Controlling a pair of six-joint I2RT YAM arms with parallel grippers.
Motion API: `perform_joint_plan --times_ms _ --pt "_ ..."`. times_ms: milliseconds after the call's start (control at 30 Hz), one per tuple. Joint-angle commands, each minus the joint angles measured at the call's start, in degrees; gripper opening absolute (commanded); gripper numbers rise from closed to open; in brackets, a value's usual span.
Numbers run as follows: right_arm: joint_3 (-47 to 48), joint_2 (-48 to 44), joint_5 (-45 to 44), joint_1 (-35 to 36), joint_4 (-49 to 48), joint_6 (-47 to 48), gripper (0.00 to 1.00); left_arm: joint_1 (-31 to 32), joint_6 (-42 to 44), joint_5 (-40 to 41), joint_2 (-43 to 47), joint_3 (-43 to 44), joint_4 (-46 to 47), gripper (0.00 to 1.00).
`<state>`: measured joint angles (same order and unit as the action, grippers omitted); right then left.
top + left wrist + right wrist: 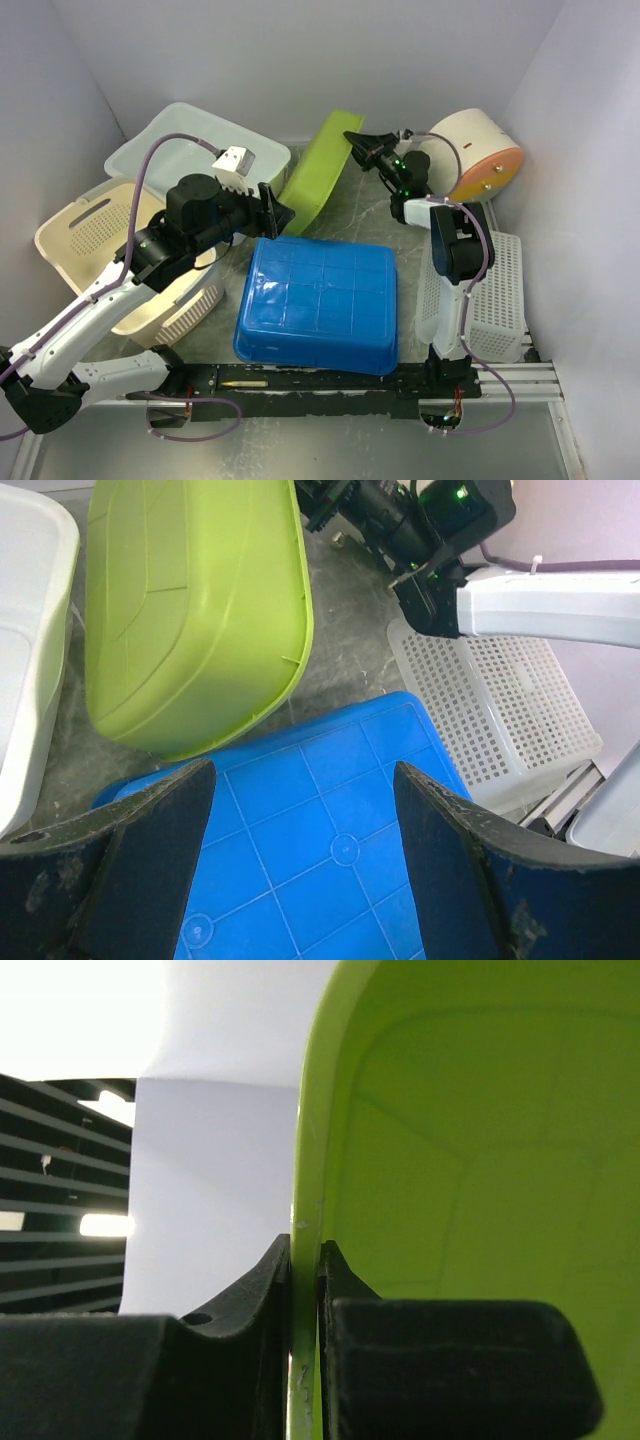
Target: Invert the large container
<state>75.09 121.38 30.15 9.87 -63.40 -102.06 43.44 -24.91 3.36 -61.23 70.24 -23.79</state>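
Pinching the thin rim of the lime-green container (470,1160) between its pressed-together black fingers, the right gripper (305,1260) holds that rim edge-on in the wrist view. The container (320,170) is smooth, glossy plastic with rounded corners and faint moulded panel lines. It stands tilted on its long side near the middle of the tabletop's far edge, its hollow facing right and its underside facing the left arm.

The right arm rises from its base at the near right edge and stretches toward the far edge. Its wrist is turned left, so the right gripper (352,140) meets the container's upper edge.

A blue container (318,300) lies bottom-up at the tabletop's centre. Its flat base is ribbed in a square grid with small raised circles.

The left arm comes in diagonally from the near left corner, elbow raised. The left gripper (275,210) hangs over the blue container's far left corner with its scuffed fingers spread wide and nothing between them.

A translucent white bin (190,140) sits in the far left corner, with a cream perforated basket (90,230) along the left edge. A white perforated tray (495,290) lies along the right edge. A round cream-and-orange drum (480,155) sits in the far right corner. The tabletop (360,215) is mottled grey-green.
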Motion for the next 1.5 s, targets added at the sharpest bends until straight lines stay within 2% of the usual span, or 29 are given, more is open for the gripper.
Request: perform_joint_plan --times_ms 0,133,233,300,367,433,467,567,633,833,1033,1167,1200,1233,1467 --pt "-7.45 -1.80 -0.55 -2.43 -5.24 2.31 0.00 -0.11 0.28 -0.09 0.43 -0.38 0.14 0.83" --pt "-14.61 -3.00 -0.93 -3.74 -9.83 1.64 0.00 -0.13 0.08 -0.70 0.14 -1.07 0.98 0.83" --pt "-16.69 -4.51 -0.17 -4.30 -7.96 3.20 0.00 -0.11 0.03 -1.34 -0.28 -1.46 1.46 0.83" --pt "-16.48 -6.11 0.18 -4.41 -3.61 6.37 0.25 -0.11 0.15 -1.49 -0.58 -1.43 1.55 0.83" --pt "-14.08 -8.93 0.44 -4.28 5.48 11.98 0.46 -0.15 0.20 -1.65 -0.94 -1.34 1.69 0.83" --pt "-10.09 -11.18 -0.10 -4.00 19.70 19.18 0.58 -0.11 0.21 -1.78 -1.22 -1.27 1.93 0.83" --pt "-7.94 -12.04 -0.86 -3.80 25.83 22.42 0.61 -0.11 0.21 -1.91 -1.36 -1.31 2.08 0.83" --pt "-2.45 -13.74 -4.46 -3.29 40.61 29.99 0.63 -0.14 0.21 -2.06 -1.76 -1.48 2.55 0.83" --pt "-0.83 -14.33 -6.73 -2.97 45.85 32.37 0.64 -0.21 0.21 -2.25 -2.20 -1.42 2.73 0.83" --pt "0.50 -16.93 -13.08 -2.86 54.46 37.22 0.67 -0.13 0.53 -2.95 -3.30 -1.16 3.09 0.83" --pt "4.99 -19.40 -20.44 -2.75 65.99 43.63 0.84 -0.19 0.50 -3.58 -4.11 -1.41 3.57 0.83" --pt "6.44 -22.26 -23.94 -2.30 69.59 47.11 0.89 -0.20 0.30 -4.19 -5.01 -1.54 4.18 0.83" --pt "7.15 -22.87 -25.07 -2.05 70.83 48.18 0.98 -0.18 0.23 -4.34 -5.42 -1.48 4.17 0.83" --pt "8.16 -23.42 -26.26 -1.78 72.30 49.47 1.00 -0.20 0.09 -4.36 -5.84 -1.37 4.11 0.83" --pt "14.77 -24.80 -33.25 -0.19 82.65 57.23 1.00 -0.20 -0.88 -3.96 -8.05 -0.73 3.71 0.84"
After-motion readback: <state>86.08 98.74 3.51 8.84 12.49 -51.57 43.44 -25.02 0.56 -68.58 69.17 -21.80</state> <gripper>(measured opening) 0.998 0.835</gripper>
